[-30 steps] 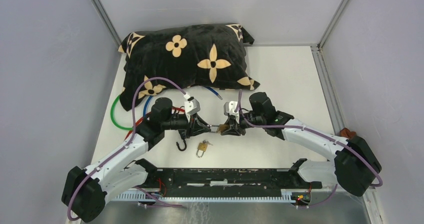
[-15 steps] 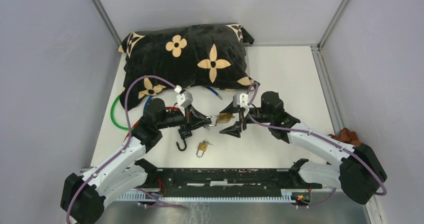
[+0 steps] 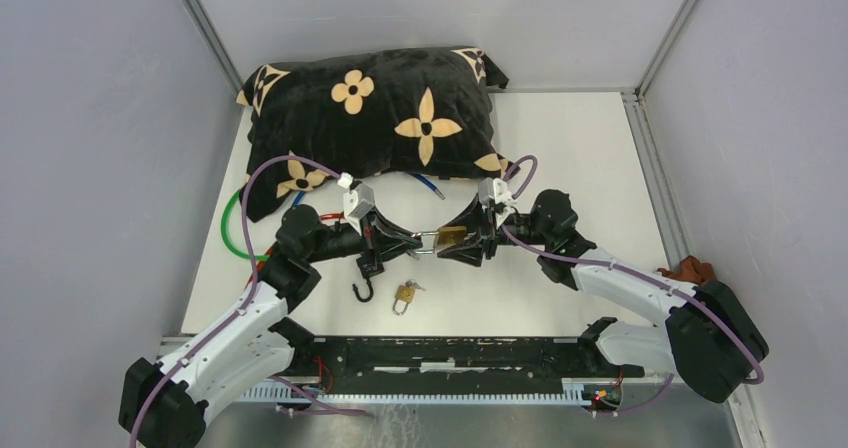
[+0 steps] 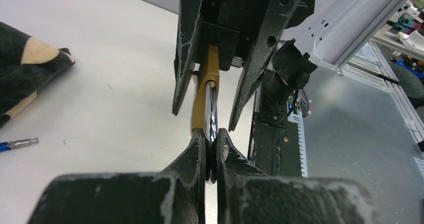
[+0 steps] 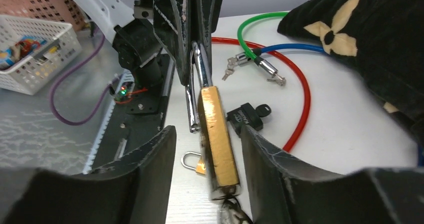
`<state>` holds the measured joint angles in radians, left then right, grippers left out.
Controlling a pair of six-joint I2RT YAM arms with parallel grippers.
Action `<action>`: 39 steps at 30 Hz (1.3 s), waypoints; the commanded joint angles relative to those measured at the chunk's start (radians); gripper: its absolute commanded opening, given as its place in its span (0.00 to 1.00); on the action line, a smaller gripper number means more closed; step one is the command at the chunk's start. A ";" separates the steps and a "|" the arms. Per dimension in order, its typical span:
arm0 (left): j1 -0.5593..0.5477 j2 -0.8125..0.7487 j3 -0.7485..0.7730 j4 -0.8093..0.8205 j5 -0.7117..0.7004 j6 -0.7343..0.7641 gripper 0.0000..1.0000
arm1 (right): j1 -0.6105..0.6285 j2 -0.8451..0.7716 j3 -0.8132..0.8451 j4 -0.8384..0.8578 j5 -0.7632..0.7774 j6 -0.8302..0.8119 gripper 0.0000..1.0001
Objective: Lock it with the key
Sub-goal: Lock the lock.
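Brass padlock (image 3: 450, 236): aloft over the middle of the tabletop (image 3: 580, 158), lying level between the two arms, steel shackle (image 4: 211, 109) toward the left arm, brass body toward the right.

Left gripper (image 3: 410, 243): fingers (image 4: 197, 151) pressed together on the shackle, carrying the padlock.

Right gripper (image 3: 462, 240): fingers (image 5: 150, 159) apart, one on each side of the brass body, a gap showing on both sides in the right wrist view; not closed on it.

Small padlock (image 3: 404, 295): flat on the tabletop toward the near edge, just below the held one, untouched.

Black lock (image 5: 245, 116): on the tabletop beside the small padlock, near the red cable (image 5: 300, 99).

Green cable (image 3: 232, 230) and blue cable (image 5: 290, 48): looped along the left edge, partly tucked under the pillow.

Pillow (image 3: 370, 118): black with tan flower marks, across the far edge, reaching toward the far left corner.
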<state>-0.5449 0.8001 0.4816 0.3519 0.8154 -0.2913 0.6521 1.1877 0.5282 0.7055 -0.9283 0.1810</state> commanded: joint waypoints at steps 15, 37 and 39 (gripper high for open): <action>0.003 -0.008 -0.001 0.215 -0.064 0.088 0.02 | -0.001 -0.045 0.031 0.196 -0.149 0.180 0.00; -0.189 0.127 -0.080 0.375 -0.155 -0.198 0.02 | 0.080 -0.018 0.146 0.226 0.182 0.210 0.00; -0.190 0.141 -0.085 0.376 -0.183 -0.238 0.02 | 0.080 -0.016 0.173 0.228 0.241 0.216 0.00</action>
<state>-0.6437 0.8722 0.4019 0.6971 0.6628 -0.3622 0.6647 1.1545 0.5499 0.7166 -0.8986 0.3805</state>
